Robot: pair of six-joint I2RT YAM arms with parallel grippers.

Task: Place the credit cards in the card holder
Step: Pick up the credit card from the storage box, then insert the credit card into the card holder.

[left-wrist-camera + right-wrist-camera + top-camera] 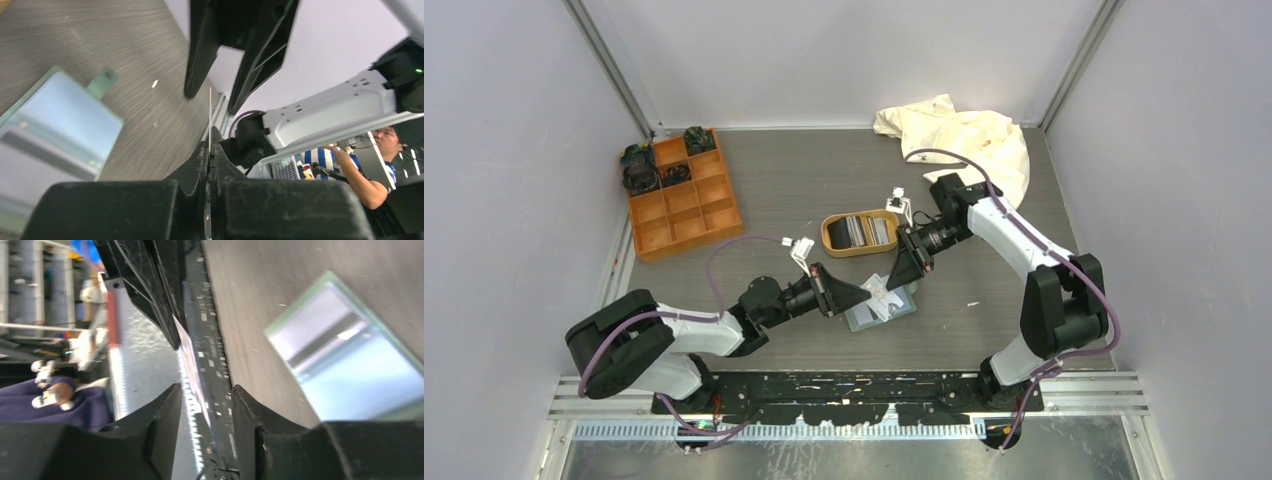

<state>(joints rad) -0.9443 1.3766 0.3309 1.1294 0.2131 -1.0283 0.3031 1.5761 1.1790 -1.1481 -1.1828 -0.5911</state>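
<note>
The sage-green card holder (pixel 905 309) lies open on the table with a light blue card (pixel 65 125) on it; its snap tab (pixel 103 80) points away. Well above it my left gripper (pixel 210 150) is shut on a thin white credit card (pixel 209 112), seen edge-on. That same card (pixel 191 362) runs between the fingers of my right gripper (pixel 205 392), which is open with a gap on both sides of the card. In the top view the two grippers (pixel 870 292) (pixel 902 277) meet tip to tip over the holder. More cards sit in the oval tan tray (pixel 829 234).
An orange compartment box (pixel 682 197) stands at the back left with dark items in its far cells. A crumpled cream cloth (pixel 964 135) lies at the back right. Grey walls enclose the table on three sides.
</note>
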